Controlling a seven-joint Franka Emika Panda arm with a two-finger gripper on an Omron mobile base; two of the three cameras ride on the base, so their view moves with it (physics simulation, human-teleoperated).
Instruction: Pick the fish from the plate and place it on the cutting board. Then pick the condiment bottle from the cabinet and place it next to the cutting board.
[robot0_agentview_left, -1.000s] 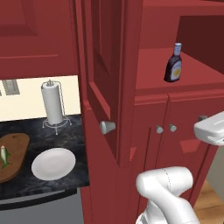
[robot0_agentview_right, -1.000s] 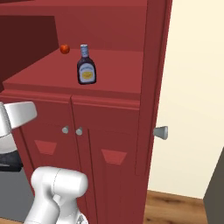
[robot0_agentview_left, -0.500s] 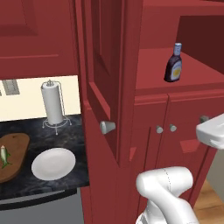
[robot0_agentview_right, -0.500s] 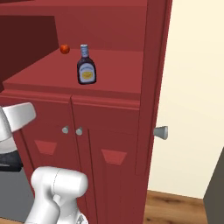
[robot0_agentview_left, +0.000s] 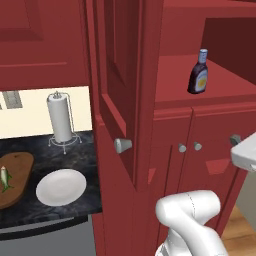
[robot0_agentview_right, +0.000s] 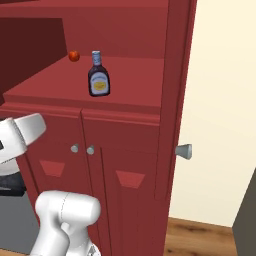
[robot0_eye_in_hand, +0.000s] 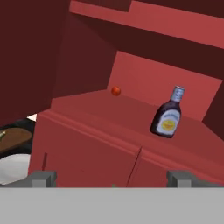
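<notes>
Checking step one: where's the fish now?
In the left base view the fish lies on the cutting board at the far left, beside the plate.

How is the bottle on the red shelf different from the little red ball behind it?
The condiment bottle is tall and stands upright; the small red ball is round and low. The condiment bottle is dark with a pale blue cap and a yellow oval label; the small red ball is plain orange-red all over. The condiment bottle is much bigger and nearer the shelf's front edge; the ball sits farther back. Both rest on the cabinet shelf, apart from each other.
</notes>
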